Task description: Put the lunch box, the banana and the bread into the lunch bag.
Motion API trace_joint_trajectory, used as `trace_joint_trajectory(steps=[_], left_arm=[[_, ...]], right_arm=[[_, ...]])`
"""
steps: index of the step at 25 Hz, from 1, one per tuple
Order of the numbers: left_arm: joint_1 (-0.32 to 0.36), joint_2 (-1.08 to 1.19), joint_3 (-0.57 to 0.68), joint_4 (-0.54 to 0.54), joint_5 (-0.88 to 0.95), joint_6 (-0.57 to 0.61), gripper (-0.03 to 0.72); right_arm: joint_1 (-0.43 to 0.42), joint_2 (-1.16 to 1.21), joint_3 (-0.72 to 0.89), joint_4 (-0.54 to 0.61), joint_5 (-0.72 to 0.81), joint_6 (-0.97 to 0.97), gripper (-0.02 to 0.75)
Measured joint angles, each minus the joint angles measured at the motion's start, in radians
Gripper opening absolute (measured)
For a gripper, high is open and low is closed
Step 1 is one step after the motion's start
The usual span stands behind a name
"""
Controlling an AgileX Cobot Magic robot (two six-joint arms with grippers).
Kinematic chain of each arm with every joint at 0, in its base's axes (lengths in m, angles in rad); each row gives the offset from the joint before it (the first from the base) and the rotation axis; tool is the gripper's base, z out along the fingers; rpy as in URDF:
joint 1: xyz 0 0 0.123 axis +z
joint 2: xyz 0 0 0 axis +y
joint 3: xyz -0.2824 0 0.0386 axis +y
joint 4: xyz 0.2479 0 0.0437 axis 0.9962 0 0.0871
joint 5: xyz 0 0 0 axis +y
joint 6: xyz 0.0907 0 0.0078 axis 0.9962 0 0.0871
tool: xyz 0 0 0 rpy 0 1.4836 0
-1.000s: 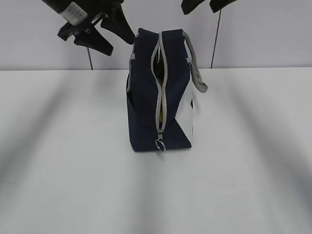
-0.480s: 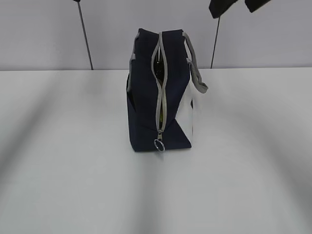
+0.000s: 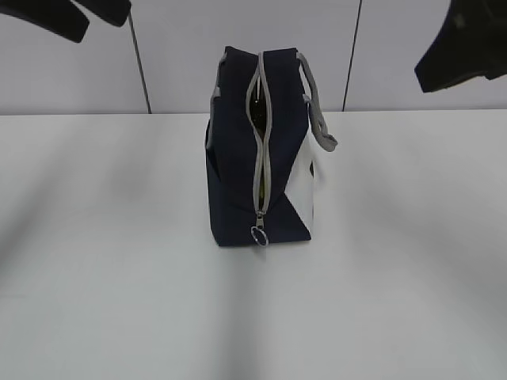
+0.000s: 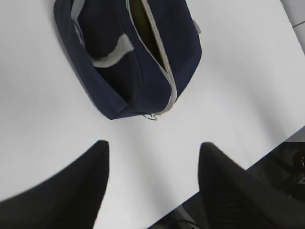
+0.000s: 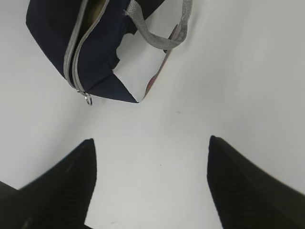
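We see the bag (image 3: 257, 174) standing near the surface's (image 3: 119, 277) back edge, zipper part open (something yellow inside). Both tools, left (image 4: 152, 183) and right (image 5: 150, 183), hang open, empty.

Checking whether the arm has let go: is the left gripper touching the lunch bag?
Apart. The left wrist view shows the open left gripper with bare white table between its fingertips and the lunch bag.

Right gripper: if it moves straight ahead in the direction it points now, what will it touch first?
Probably the bare table. In its wrist view the open right gripper holds nothing, and between its fingers lies only white tabletop. The bag sits further ahead and to the left, so it looks off that line, though depth is unclear.
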Motion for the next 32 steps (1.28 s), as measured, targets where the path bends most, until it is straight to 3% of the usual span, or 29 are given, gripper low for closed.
trace_joint_trajectory(steps=[8,19,24,32], left_arm=[[0.000,-0.145,0.177,0.001,-0.004,0.004,0.413],[0.000,-0.253,0.395,0.002,-0.061,0.011,0.407],[0.000,-0.287,0.504,0.002,-0.148,0.036,0.393],[0.000,-0.294,0.611,-0.001,-0.285,0.058,0.392]], right_arm=[[0.000,-0.278,0.371,0.000,-0.316,0.000,0.531],[0.000,-0.427,0.736,0.002,-0.616,0.000,0.531],[0.000,-0.480,0.836,0.006,-0.663,0.000,0.531],[0.000,-0.470,0.847,-0.008,-0.744,-0.002,0.531]])
